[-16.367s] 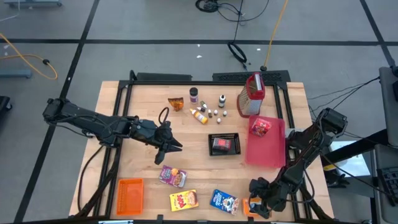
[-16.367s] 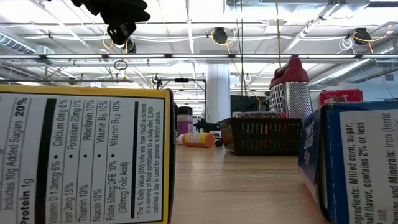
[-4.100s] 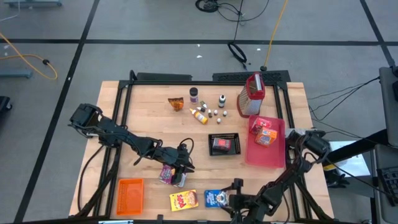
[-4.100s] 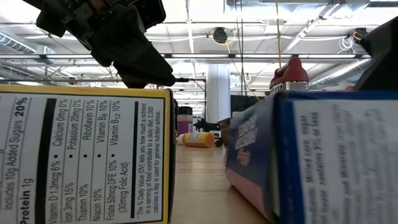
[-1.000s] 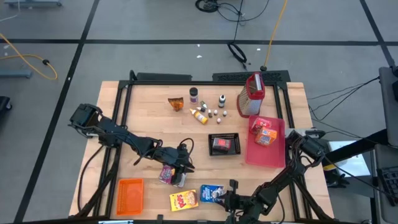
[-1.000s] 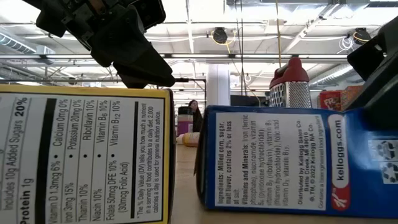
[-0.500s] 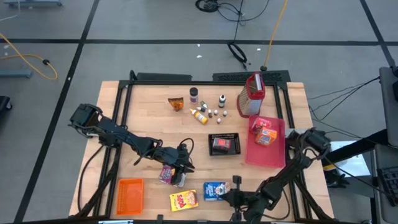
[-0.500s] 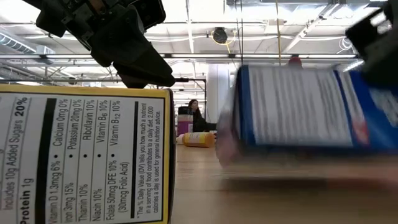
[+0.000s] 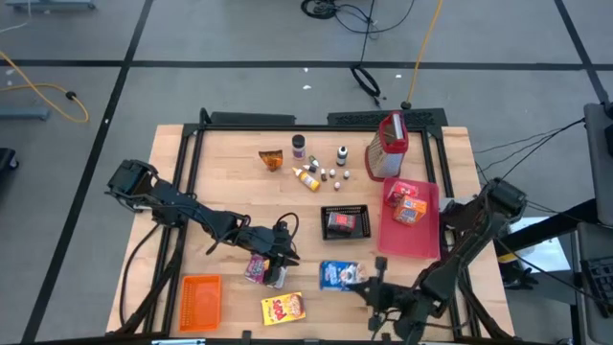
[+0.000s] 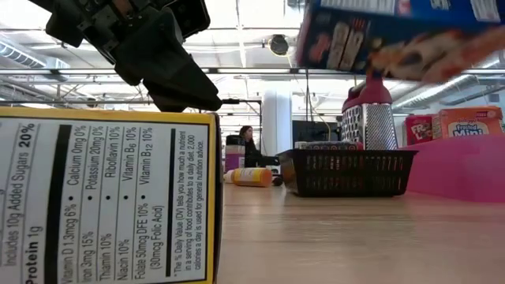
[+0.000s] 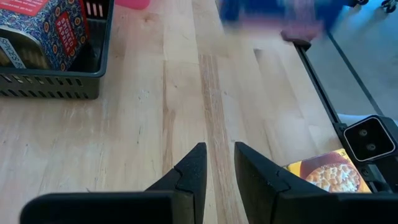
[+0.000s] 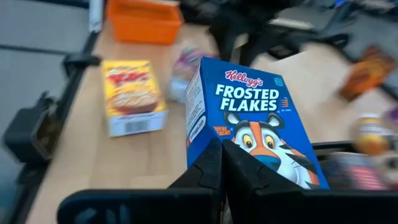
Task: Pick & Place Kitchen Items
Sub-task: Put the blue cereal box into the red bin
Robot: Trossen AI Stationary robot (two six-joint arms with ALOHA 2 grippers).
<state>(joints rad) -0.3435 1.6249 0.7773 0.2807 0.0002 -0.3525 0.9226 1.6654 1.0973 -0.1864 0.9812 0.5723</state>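
Up in the air, the blue Frosted Flakes box [image 12: 249,121] is pinched by its bottom edge between the fingers of the right gripper [image 12: 222,163]. From above, the blue box [image 9: 338,275] hangs over the near part of the wooden table [image 9: 230,163], just in front of the black mesh basket [image 9: 346,221] and beside the flat pink tray [image 9: 410,235]. Seen from table height, it looks blurry and floats high above the basket [image 10: 347,172].

The yellow cereal box [image 9: 282,308] lies flat near the front edge, with the orange crate [image 9: 201,300] further along that edge. A purple packet [image 9: 257,269] lies right under the left gripper [image 9: 278,257]. Its fingers [image 11: 198,171] are a little apart with nothing between them, though it's hard to tell if they touch the packet. Small bottles [image 9: 326,173] and a grater [image 9: 386,146] stand at the far side.
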